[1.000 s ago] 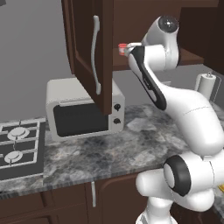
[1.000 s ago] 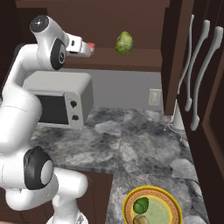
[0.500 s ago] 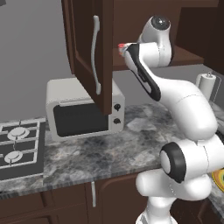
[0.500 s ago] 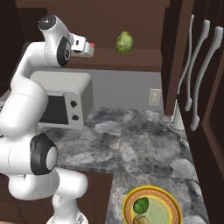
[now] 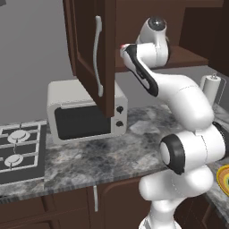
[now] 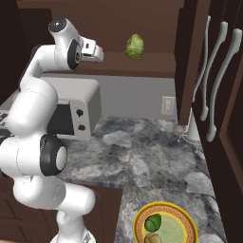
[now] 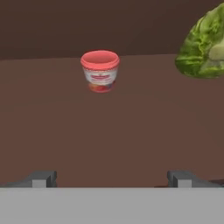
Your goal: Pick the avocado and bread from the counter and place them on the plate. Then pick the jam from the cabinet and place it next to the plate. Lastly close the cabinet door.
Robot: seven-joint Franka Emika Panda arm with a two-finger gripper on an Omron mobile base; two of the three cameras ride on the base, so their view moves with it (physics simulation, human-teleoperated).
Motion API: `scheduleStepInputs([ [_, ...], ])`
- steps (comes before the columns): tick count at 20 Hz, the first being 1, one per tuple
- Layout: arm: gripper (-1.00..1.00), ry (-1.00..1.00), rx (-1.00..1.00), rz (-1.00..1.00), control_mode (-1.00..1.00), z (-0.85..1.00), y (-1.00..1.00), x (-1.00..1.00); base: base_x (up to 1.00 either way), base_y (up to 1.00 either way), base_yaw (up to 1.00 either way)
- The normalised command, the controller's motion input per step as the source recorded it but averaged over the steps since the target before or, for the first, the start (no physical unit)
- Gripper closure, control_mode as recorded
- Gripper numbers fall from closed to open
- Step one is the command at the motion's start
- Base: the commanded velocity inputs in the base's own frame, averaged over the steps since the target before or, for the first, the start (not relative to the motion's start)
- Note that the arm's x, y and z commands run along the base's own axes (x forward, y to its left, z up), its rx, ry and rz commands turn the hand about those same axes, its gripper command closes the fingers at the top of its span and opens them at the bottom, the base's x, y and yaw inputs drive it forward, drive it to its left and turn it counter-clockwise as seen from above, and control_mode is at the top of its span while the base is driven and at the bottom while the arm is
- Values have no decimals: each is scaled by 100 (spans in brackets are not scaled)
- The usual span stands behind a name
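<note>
While the arm is reaching up into the cabinet [image 6: 142, 28], the gripper [image 7: 111, 178] is pointing along the shelf [image 7: 109, 131] with its two finger tips [image 7: 41, 178] standing wide apart and nothing between them. Straight ahead in the hand view, the jam [image 7: 100, 71] is sitting upright on the brown shelf, a squat jar with a white label and a red lid, a clear stretch away from the fingers and a touch left of their midline. Off to its right, a pale green leafy ball [image 7: 203, 43] is crowding the edge of that view; the right base view is showing the same leafy ball [image 6: 135, 46] resting on the shelf, well apart from the hand [image 6: 90, 50].

From the left base view, the cabinet door [image 5: 91, 53] is hanging open, its long silver bar handle [image 5: 96, 56] facing the camera, and the hand is tucked in just behind the door's edge, where a speck of red is peeking out. Below, a white microwave [image 5: 85, 114] is standing on the counter [image 5: 89, 156], with a stove [image 5: 20, 152] to its left and a paper towel roll [image 5: 210, 87] to the right.

Down on the counter in the right base view, the plate [image 6: 182, 223] is carrying the avocado [image 6: 153, 222] and, just below it and touching or nearly so, the bread [image 6: 153, 238].
</note>
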Motion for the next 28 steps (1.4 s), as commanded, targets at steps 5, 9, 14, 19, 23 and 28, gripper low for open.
scheduleStepInputs([
  [5,-100,0,0,0,-100,0,2,32,0,0,0],
  [9,-100,0,0,0,-100,0,0,35,0,0,0],
  [14,-100,0,0,0,-100,0,0,30,0,0,0],
  [19,-100,0,0,0,-100,0,3,36,0,0,0],
  [23,-100,0,0,0,-100,0,5,33,0,0,0],
  [28,-100,0,0,0,-100,0,3,31,0,0,0],
])
